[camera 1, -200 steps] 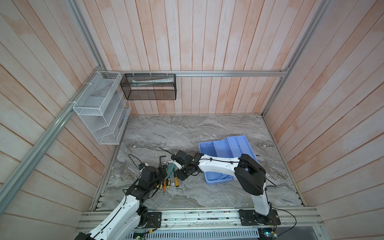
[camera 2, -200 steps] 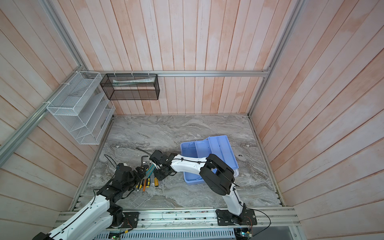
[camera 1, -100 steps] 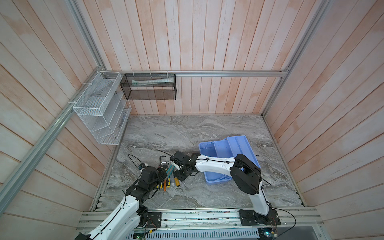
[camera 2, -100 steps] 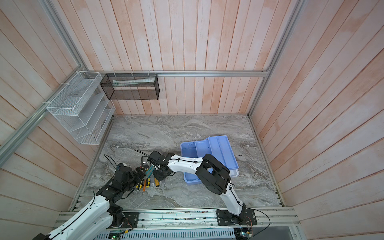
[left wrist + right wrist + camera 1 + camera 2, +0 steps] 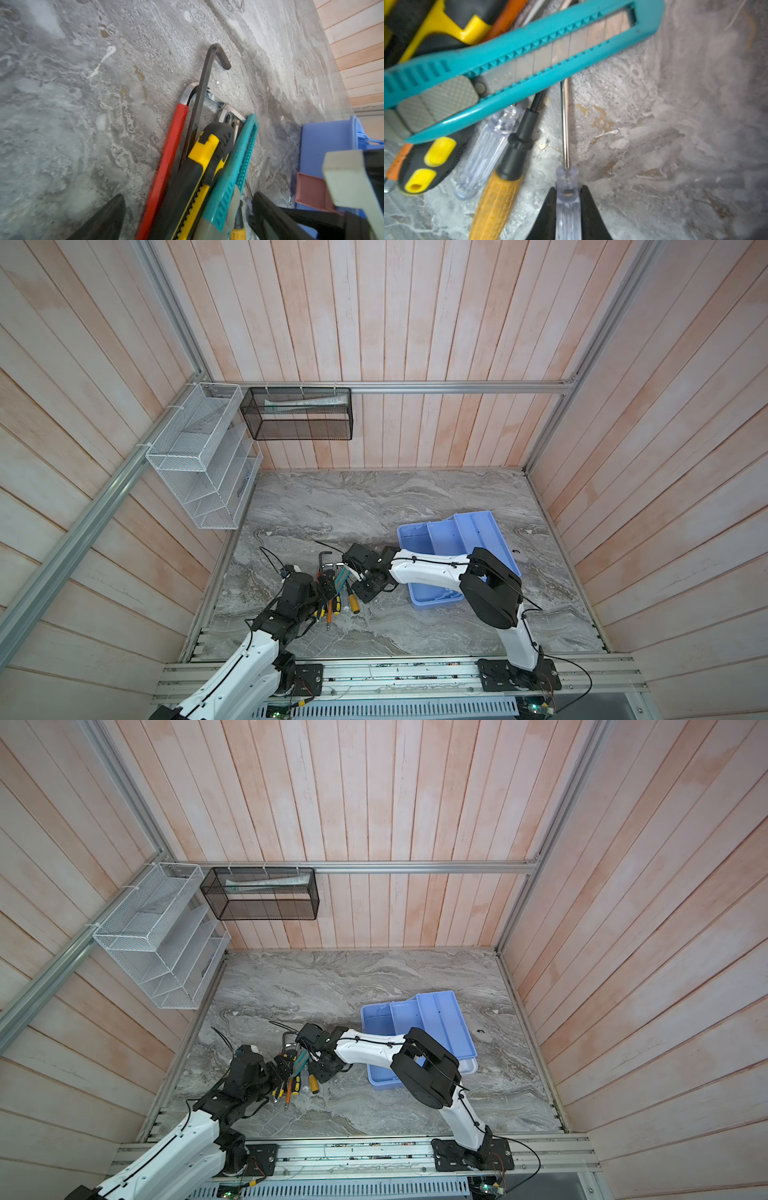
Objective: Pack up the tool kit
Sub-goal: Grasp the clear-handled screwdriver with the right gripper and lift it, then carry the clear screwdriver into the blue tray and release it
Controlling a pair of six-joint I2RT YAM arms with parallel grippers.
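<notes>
One ribbed teal plastic cutter (image 5: pixel 517 68) across a slim clear-handled screwdriver (image 5: pixel 567 180)

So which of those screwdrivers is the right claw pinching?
The slim clear-handled screwdriver: the right gripper grips its handle. The fatter clear screwdriver and the orange-handled screwdriver lie loose beside it, untouched.

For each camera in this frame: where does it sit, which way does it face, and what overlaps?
Top views: high over the robot's base edge, angled down at the marble table; left arm and right arm show.
Left wrist: low on the left arm, looking across the tool pile toward the blue toolbox; open left gripper straddles the pile.
Right wrist: just over the table, looking along the clear screwdriver pinched in the right gripper.
Shared: both wrist views show the teal knife.
</notes>
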